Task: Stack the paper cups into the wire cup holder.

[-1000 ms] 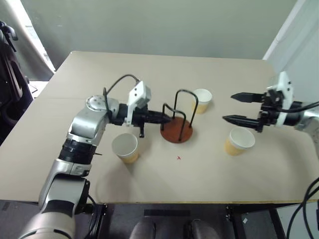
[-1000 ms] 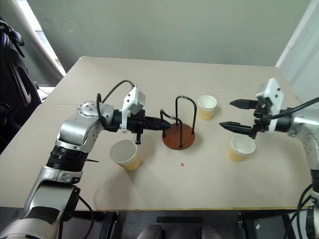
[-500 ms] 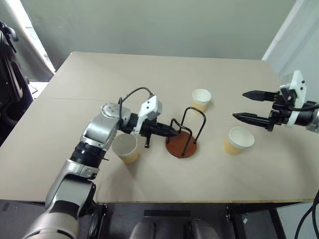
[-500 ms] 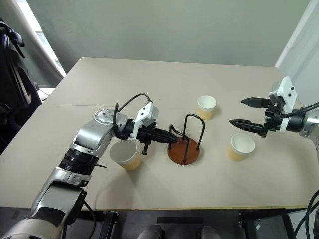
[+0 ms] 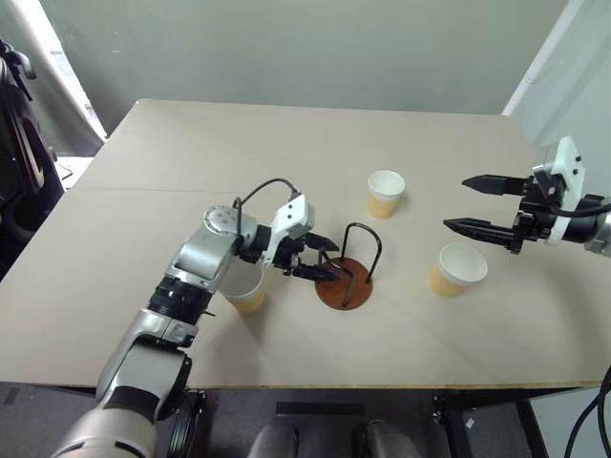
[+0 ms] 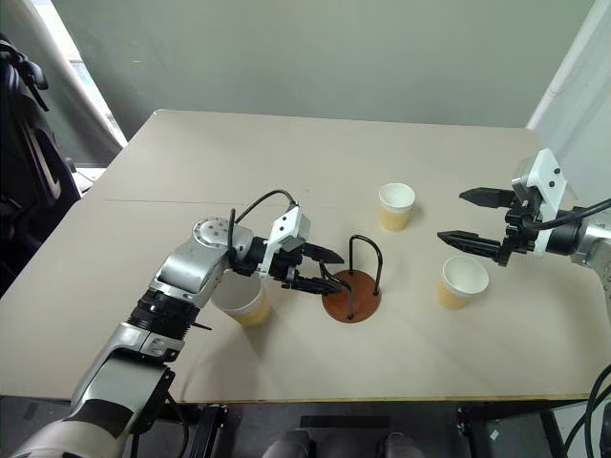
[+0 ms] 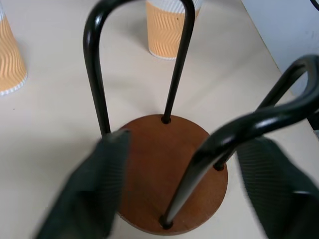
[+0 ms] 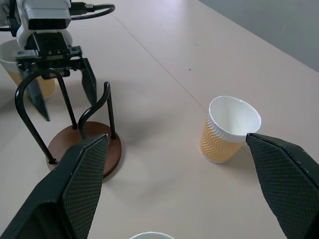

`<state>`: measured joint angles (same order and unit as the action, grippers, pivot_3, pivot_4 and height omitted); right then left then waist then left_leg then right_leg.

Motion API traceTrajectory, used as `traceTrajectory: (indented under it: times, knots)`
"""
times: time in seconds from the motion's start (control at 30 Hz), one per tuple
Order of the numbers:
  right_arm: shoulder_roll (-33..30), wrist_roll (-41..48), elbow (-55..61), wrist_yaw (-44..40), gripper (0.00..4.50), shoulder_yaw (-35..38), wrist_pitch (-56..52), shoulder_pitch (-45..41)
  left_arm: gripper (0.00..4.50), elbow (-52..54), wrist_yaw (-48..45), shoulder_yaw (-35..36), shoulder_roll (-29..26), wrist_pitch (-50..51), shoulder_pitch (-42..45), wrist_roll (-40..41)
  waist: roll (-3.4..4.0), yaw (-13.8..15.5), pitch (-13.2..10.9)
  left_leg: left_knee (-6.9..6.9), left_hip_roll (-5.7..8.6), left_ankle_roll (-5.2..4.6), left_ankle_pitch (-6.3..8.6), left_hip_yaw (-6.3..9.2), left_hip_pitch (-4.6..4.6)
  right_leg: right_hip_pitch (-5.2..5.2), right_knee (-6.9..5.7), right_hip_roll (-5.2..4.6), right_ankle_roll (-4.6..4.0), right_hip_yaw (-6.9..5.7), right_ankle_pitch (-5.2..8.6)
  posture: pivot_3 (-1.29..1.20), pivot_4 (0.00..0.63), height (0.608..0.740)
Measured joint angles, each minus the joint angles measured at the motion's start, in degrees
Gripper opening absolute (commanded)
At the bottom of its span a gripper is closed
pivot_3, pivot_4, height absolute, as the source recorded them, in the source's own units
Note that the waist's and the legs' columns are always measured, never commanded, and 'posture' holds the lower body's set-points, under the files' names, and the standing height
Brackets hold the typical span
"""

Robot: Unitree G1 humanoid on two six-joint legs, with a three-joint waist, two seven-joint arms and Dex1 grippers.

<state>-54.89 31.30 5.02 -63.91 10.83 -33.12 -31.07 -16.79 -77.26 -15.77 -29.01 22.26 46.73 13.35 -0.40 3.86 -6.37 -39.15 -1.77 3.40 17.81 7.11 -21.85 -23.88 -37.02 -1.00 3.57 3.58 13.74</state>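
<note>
Desk (image 5: 286, 143): a pale beige top with a faint seam running across it at left; its front edge crosses the lower part of the head views.
Room: a grey-green wall (image 5: 286, 48) behind the desk in the upper part of the frame, a white panel (image 5: 573, 67) at upper right, dark gear (image 5: 19, 162) at the left edge.
Wire cup holder (image 5: 346, 280): low centre of the head views, reddish-brown disc flat on the desk, two black wire loops upright, no cup in it.
Paper cups: one (image 5: 385, 192) above and right of the holder; one (image 5: 457, 268) at right, well apart from the holder; one (image 5: 243, 287) left of the holder, upright.
Left end effector (image 5: 327, 260): released, fingers spread on either side of the nearer wire loop and gripping nothing; whether a fingertip touches the wire cannot be told.
Right end effector (image 5: 468, 202): released and empty, above the desk at right, over the right-hand cup.
Hidden or cut off: the left cup is partly covered by the left forearm; in the left wrist view both cups (image 7: 169, 27) (image 7: 11, 59) are cut by the frame edges and the fingers (image 7: 89, 191) are blurred; in the right wrist view one cup rim (image 8: 149, 235) just shows at the bottom edge.
Writing: no lettering can be made out on the cups; their outsides carry a wavy ribbed pattern.
</note>
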Motion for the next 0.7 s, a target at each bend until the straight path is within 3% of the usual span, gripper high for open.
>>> traceTrajectory:
  times: [0.4,0.7]
  knots:
    - [7.0,-3.6,-3.0,2.7,4.5,-5.7,2.8,-7.4,4.48,0.0,1.5,0.6,-0.4,-2.5,-0.5,-1.1,0.0,-0.2,0.0,-0.01,0.0,-0.02,0.0,0.03,0.05,-0.01,0.01,0.01,0.0,-0.01,0.0,0.0,0.15,0.74]
    - [15.1,-15.8,-13.0,6.3,4.5,-15.6,12.7,-13.7,4.48,-0.1,2.1,4.1,-1.4,-2.5,-0.4,-0.6,0.0,-0.2,0.0,0.0,0.01,-0.02,-0.01,0.08,0.04,-0.06,0.01,-0.02,0.0,-0.03,0.0,0.0,0.15,0.74]
